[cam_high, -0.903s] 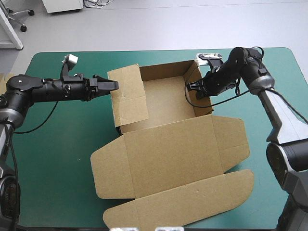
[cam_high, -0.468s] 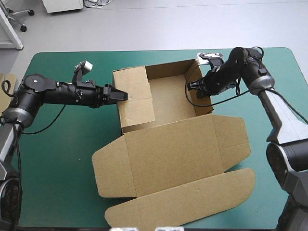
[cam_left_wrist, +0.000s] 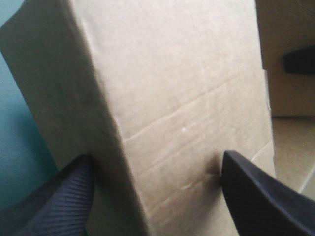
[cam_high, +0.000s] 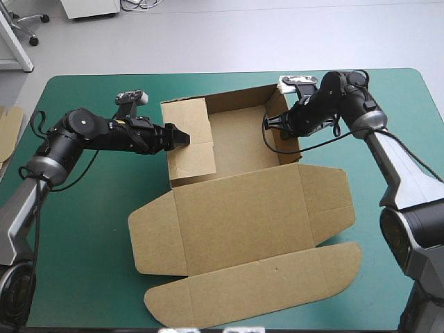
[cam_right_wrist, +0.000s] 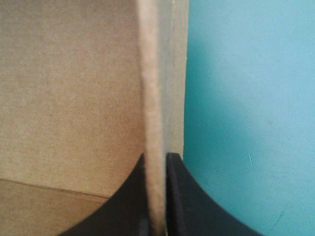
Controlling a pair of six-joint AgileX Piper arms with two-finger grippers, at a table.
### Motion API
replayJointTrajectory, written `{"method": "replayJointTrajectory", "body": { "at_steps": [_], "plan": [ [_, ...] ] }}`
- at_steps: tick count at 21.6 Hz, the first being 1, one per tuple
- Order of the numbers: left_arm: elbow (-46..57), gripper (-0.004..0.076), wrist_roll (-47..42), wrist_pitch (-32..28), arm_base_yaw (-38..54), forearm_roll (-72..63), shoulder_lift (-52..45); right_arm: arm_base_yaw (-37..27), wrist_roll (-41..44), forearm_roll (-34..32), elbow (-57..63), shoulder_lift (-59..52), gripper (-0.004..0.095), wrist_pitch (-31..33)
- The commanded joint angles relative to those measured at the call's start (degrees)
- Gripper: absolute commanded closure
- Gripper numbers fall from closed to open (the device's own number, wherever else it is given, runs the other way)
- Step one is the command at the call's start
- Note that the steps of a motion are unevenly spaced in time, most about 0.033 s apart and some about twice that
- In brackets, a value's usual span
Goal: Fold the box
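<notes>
Box point(cam_high: 236, 208): left wall flap point(cam_high: 191, 146) now stands further inward.
Left hand point(cam_high: 182, 137) spread astride it; right hand point(cam_high: 269, 125) clenched on right wall point(cam_high: 284, 139); tucking remains.

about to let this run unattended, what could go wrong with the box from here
1. The left gripper stands open astride the inward-leaning left wall flap. If it pushes without clamping, the flap could slip off and spring outward.
2. The right gripper is shut on the right wall at its edge only. A pull there might drag the whole box or crease that wall.
</notes>
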Motion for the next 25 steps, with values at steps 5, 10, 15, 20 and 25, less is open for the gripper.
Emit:
{"method": "replayJointTrajectory", "body": {
  "at_steps": [5, 10, 15, 20, 25],
  "plan": [
    [-1.7, 0.0204, -9.0, -9.9, -4.2, 6.6, -1.8, 2.0, 1.5, 4.7, -1.8, -3.4, 0.0921, -3.9],
    [-1.7, 0.0232, -17.6, -12.0, -6.6, 17.0, 1.5, 2.5, 1.7, 4.5, -1.8, -3.4, 0.092, -3.7],
    [-1.7, 0.0237, -27.6, -12.4, -7.2, 29.3, 2.2, 2.9, 2.8, 4.1, -1.8, -3.4, 0.092, -5.1],
    [-4.4, 0.026, -30.5, -11.6, -7.2, 33.1, 2.2, 2.9, 3.4, 1.6, -1.8, -3.4, 0.092, -4.5],
    [-7.4, 0.0293, -34.3, -5.7, -7.2, 40.7, 2.9, 2.9, 3.9, 1.6, -1.8, -3.4, 0.0921, -4.9]
  ]
}}
